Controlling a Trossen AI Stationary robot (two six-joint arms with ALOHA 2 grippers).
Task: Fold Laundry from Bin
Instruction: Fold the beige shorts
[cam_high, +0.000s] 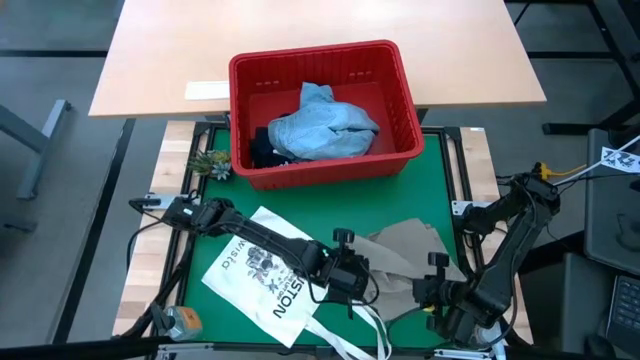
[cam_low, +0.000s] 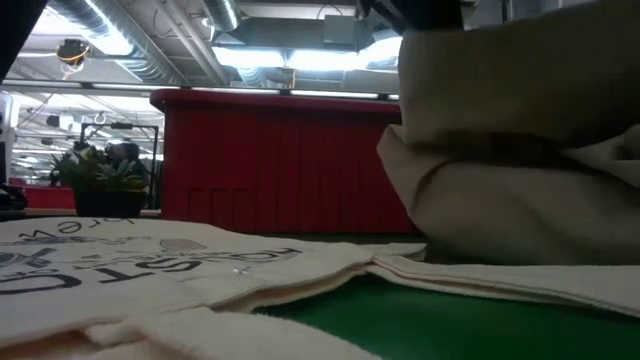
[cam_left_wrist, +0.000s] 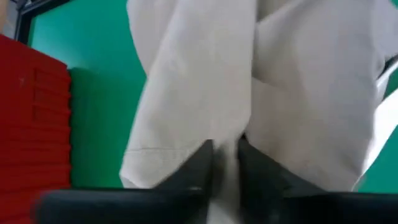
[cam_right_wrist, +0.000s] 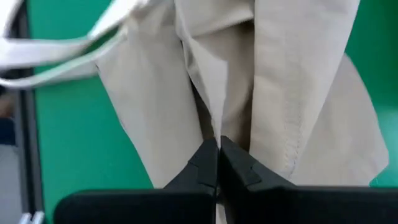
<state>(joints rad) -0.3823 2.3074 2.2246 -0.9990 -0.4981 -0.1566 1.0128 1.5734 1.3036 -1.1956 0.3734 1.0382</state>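
A: What sits nearest the low camera?

B: The white tote bag (cam_low: 150, 265), flat on the green mat (cam_low: 480, 325), its dark printed letters facing up and a hemmed strap running across. Just behind it rises the beige cloth (cam_low: 520, 150), bunched in thick, soft folds.

A: Where is that cloth on the tabletop?

B: At the near edge, right of centre, between the two arms (cam_high: 405, 255). It is a matte woven khaki with stitched hems, crumpled into a rough wedge, with its near left part lying by the tote's straps.

A: And the grippers?

B: The left gripper (cam_left_wrist: 225, 163) has its jaws drawn close together on a fold of the beige cloth, with fabric showing in the narrow gap between them. The right gripper (cam_right_wrist: 217, 163) has its jaws fully together, tips meeting at a seam of the same cloth; the fabric drapes away from the tips.

A: The rest of the laundry?

B: In the red bin (cam_high: 400, 100), at the far side of the mat. It is rigid plastic, rectangular, with sloping walls and small slots near the rim. Inside lie the light blue jeans (cam_high: 325, 125), rumpled denim, with a dark garment (cam_high: 265, 150) tucked at their left.

A: Anything else?

B: A small spiky plant-like thing (cam_high: 210, 163) left of the bin.
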